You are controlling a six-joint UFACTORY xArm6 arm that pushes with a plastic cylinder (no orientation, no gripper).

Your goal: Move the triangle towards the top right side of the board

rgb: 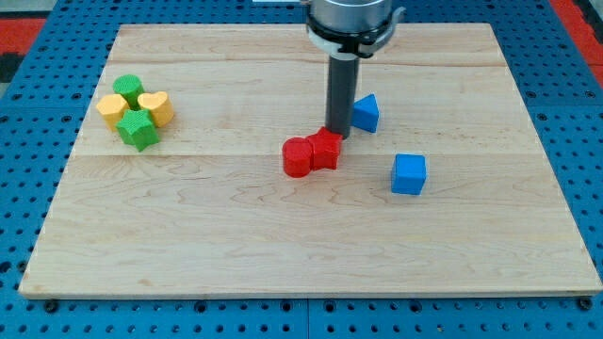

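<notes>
The top of the arm was cut off by the view's top edge, so only its grey collar and the dark rod were seen. My tip was partly hidden behind the red blocks, and I could not tell if it really touched them. The tool was one plain rod, with no parts to spread or to press together, and it held nothing.

The blue triangle stood just at the view's right of the rod, near the middle of the board, a bit toward the top. Its left edge was close to the rod; whether they touched was not clear.

Two red blocks lay together just below the tip; their exact shapes were hard to make out. A blue cube lay alone, lower and more to the right. Far at the left, two green blocks and two yellow blocks made a tight group.
</notes>
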